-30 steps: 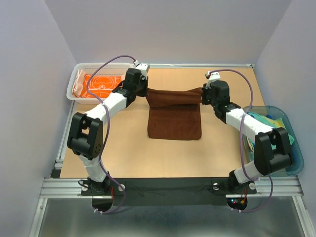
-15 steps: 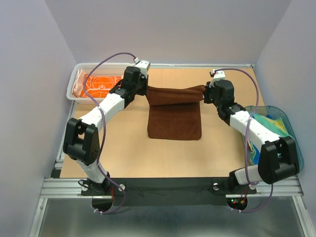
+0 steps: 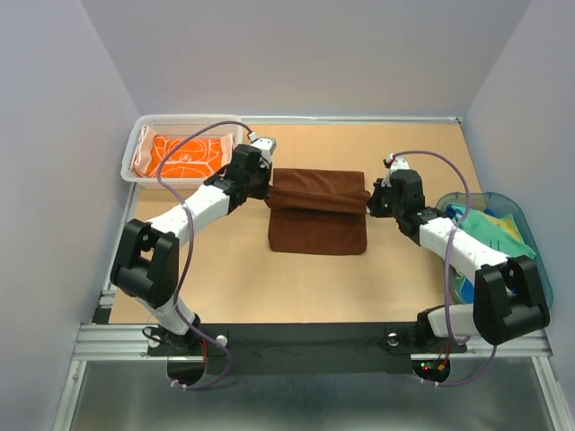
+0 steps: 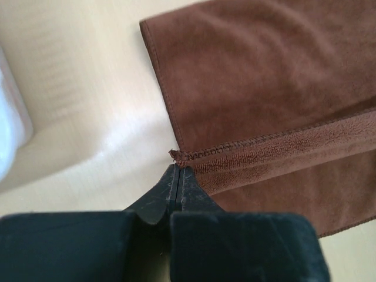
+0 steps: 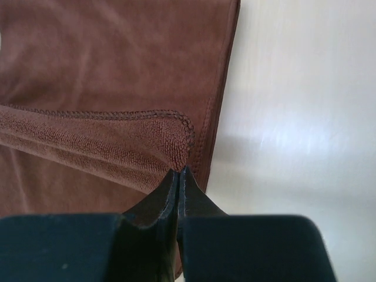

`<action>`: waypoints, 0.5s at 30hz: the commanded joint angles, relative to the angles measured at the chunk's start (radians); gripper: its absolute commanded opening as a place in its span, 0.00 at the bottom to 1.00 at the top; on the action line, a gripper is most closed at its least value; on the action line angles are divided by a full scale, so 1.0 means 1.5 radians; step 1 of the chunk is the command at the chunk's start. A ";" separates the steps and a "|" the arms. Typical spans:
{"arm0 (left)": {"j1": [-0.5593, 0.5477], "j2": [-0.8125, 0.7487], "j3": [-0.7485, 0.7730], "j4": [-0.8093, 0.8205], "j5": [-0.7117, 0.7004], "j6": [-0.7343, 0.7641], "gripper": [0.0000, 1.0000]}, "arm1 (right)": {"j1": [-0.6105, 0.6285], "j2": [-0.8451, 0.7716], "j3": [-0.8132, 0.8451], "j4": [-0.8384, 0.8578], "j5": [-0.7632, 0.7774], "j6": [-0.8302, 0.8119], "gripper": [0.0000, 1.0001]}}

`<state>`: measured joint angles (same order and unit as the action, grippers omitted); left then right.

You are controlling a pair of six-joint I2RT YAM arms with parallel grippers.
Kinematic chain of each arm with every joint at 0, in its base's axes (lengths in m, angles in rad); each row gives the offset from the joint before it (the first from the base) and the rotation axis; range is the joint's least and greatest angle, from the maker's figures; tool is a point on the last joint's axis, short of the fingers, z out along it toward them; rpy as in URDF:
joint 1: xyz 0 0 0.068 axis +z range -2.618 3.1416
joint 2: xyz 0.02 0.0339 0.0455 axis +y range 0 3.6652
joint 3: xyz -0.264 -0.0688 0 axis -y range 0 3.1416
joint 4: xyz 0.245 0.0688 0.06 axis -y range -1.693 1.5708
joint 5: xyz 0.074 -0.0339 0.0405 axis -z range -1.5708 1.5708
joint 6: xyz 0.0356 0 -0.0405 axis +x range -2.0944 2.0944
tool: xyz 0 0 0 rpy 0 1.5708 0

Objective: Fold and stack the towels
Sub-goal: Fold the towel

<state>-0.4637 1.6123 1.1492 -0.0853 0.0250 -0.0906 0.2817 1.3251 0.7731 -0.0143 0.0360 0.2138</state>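
A dark brown towel [image 3: 317, 214] lies on the table, its far edge lifted and carried over the flat part. My left gripper [image 3: 267, 190] is shut on the towel's left corner [image 4: 177, 156]. My right gripper [image 3: 369, 203] is shut on the right corner [image 5: 185, 154]. Both held corners hang low above the flat layer [image 4: 258, 70] [image 5: 106, 53]. An orange towel with white circles [image 3: 184, 154] lies in the white basket [image 3: 131, 154]. More towels, green and blue [image 3: 490, 229], fill the tub [image 3: 542, 287].
The white mesh basket stands at the back left corner. The translucent blue-green tub stands at the right edge. Grey walls close in the table [image 3: 234, 278] on three sides. A metal rail [image 3: 296, 341] runs along the near edge.
Both grippers have come toward the near side and down, bringing the brown towel's far edge over its lower half. The stretched band of cloth now lies lower and flatter.
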 commanded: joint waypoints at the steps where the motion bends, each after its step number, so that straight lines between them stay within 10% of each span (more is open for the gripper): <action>1: 0.002 -0.019 -0.020 -0.020 -0.034 -0.017 0.00 | -0.011 0.027 -0.031 -0.025 0.002 0.050 0.01; 15: -0.015 0.084 -0.021 -0.061 -0.040 -0.056 0.00 | -0.011 0.135 -0.026 -0.029 0.037 0.095 0.01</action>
<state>-0.4862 1.7340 1.1206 -0.1448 0.0216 -0.1719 0.2817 1.5360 0.7368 -0.0452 0.0174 0.3531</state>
